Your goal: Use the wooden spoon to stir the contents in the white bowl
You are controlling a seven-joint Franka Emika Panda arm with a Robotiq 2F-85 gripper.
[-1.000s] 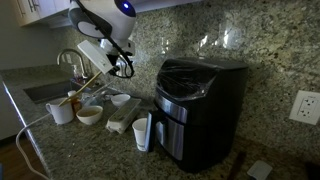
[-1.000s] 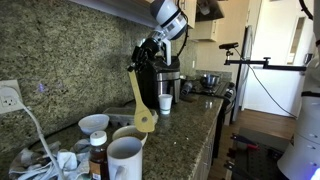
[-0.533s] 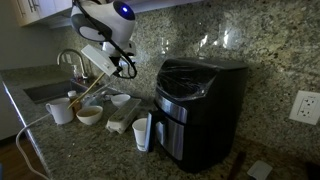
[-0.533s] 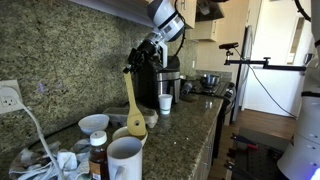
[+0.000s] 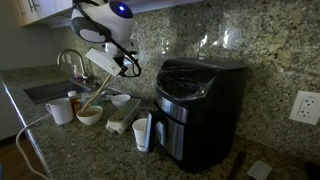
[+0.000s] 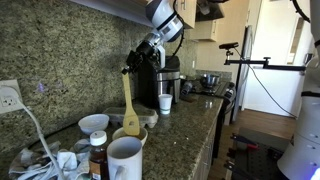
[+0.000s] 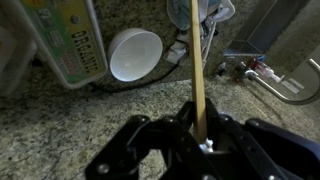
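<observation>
Here the gripper [image 5: 109, 62] is clamped on the top end of the wooden spoon [image 5: 95, 88], which slants down with its head at the mouth of the white bowl [image 5: 89, 117] on the granite counter [image 5: 95, 152]. A white mug [image 5: 60, 111] stands just beside the bowl, a smaller white bowl [image 5: 121, 99] sits behind it, and a black appliance [image 5: 200, 105] crowds in nearby.

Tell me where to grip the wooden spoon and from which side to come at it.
Grip the wooden spoon at the upper end of its slim handle, from above, as the gripper does. It stands steep with its oval head down at the white bowl, so only the upper handle is free, and it is narrow enough for the jaws to close across.
</observation>
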